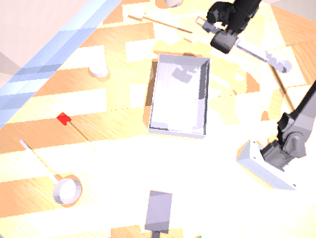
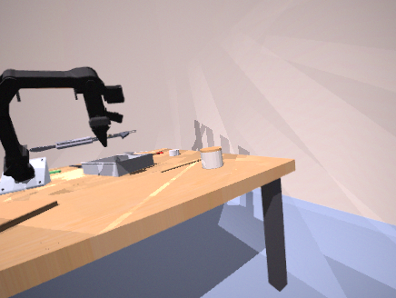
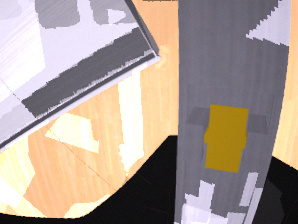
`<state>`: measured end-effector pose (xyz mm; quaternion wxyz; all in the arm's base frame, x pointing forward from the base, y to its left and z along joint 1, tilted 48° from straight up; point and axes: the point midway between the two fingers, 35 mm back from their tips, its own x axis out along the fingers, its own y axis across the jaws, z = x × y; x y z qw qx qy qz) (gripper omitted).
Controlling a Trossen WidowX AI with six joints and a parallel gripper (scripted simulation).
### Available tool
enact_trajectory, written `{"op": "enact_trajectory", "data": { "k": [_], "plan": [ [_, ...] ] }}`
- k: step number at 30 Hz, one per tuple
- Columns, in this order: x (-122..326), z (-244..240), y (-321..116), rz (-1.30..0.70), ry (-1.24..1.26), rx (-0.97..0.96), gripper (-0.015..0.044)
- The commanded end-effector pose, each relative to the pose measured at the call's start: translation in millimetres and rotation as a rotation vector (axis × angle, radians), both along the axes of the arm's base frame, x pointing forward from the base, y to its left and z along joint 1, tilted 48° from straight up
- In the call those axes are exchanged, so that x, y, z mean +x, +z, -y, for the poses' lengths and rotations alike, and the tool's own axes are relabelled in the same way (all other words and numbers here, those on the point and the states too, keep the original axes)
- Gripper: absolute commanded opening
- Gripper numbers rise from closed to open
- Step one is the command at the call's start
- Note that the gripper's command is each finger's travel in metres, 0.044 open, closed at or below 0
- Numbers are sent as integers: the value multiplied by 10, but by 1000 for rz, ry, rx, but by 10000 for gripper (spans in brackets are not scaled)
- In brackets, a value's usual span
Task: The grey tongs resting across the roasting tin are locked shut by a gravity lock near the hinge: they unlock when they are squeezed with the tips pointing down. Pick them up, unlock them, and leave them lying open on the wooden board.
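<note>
My gripper (image 1: 222,44) (image 2: 105,144) is shut on the grey tongs (image 1: 251,50) (image 2: 74,141) (image 3: 230,65), near their looped end. They hang in the air, nearly level; in the exterior view the far, broader end stands lower than the looped end. Their arms look close together. A yellow patch shows on them in the wrist view. The grey roasting tin (image 1: 177,134) (image 2: 101,167) (image 3: 90,80) stands on the table, beside and below the gripper. The wooden board (image 1: 308,59) (image 2: 32,214) is partly out of view, near the broader end in the top view.
A white cup (image 1: 98,69) (image 2: 174,153) and a jar with a wooden lid (image 2: 212,159) stand beyond the tin. A red-headed spatula (image 1: 64,118), a ladle (image 1: 67,191) and a grey turner (image 1: 158,210) lie on the table. A wooden utensil (image 1: 137,14) lies near the jar.
</note>
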<state>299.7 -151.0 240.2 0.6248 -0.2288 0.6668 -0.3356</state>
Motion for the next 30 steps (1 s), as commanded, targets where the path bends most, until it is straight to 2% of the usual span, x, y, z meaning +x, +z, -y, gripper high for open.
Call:
{"op": "enact_trajectory", "data": {
  "k": [1, 8, 15, 30],
  "plan": [
    [-252, 89, 163, 18, -24, -18, -150],
    [-593, 186, 370, 62, -65, -42, -150],
    [-641, 202, 394, 68, -72, -43, -150],
    [-1142, 511, 448, 122, -200, 63, -150]
  ]
}}
